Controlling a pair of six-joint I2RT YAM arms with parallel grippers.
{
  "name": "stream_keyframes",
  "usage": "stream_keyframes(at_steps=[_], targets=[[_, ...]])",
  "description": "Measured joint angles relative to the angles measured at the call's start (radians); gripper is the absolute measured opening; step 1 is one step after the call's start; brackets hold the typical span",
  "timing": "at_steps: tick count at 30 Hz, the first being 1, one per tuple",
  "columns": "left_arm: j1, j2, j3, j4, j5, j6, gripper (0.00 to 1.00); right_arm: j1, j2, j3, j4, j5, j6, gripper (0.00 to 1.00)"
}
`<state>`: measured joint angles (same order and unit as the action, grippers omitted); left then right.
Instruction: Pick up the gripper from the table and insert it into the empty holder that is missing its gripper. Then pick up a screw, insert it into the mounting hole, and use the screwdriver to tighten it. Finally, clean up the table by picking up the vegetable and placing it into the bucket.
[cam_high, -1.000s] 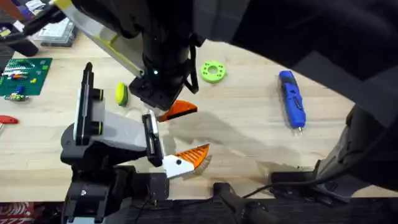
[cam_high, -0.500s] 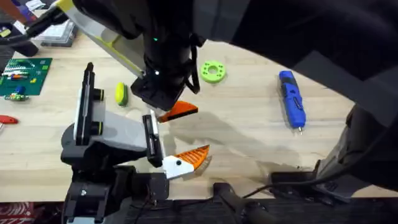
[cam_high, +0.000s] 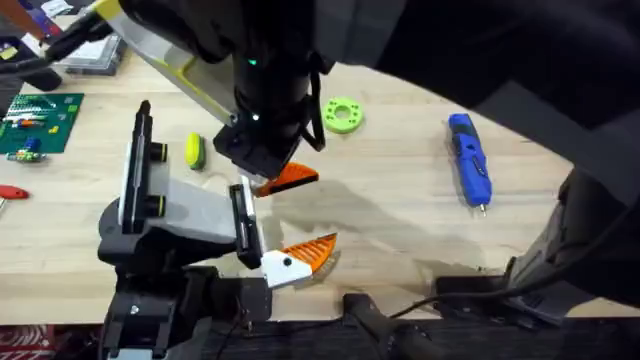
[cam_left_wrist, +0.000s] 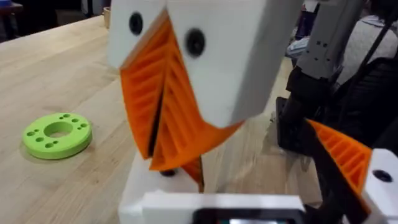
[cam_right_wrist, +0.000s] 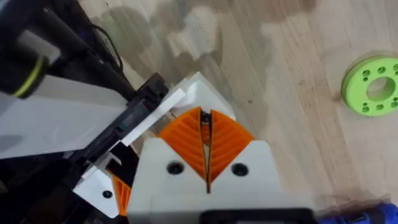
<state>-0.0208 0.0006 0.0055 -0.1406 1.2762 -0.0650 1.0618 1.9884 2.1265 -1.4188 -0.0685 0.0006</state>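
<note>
This is the first step, seating the gripper. The right end effector has its orange pads pressed together, apparently clamped on the gripper, just right of the fixture near the tabletop's left-centre. The fixture's ribbed finger sits nearer. Next comes a fine alignment — white base squared to the empty holder and pushed straight in, though how far it is seated is hidden. The screwdriver lies well to the right.

Vegetable left of ring, screwdriver right.
</note>
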Motion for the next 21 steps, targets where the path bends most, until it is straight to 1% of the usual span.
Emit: stream_keyframes(at_steps=[10, 21], targets=[[0.0, 0.0, 0.0, 0.001, -0.005, 0.005, 0.986, 0.014, 0.0, 0.0, -0.022, 0.003, 0.0, 0.005], [0.0, 0.0, 0.0, 0.002, -0.005, 0.005, 0.986, 0.026, 0.0, 0.0, -0.009, 0.019, 0.0, 0.005]])
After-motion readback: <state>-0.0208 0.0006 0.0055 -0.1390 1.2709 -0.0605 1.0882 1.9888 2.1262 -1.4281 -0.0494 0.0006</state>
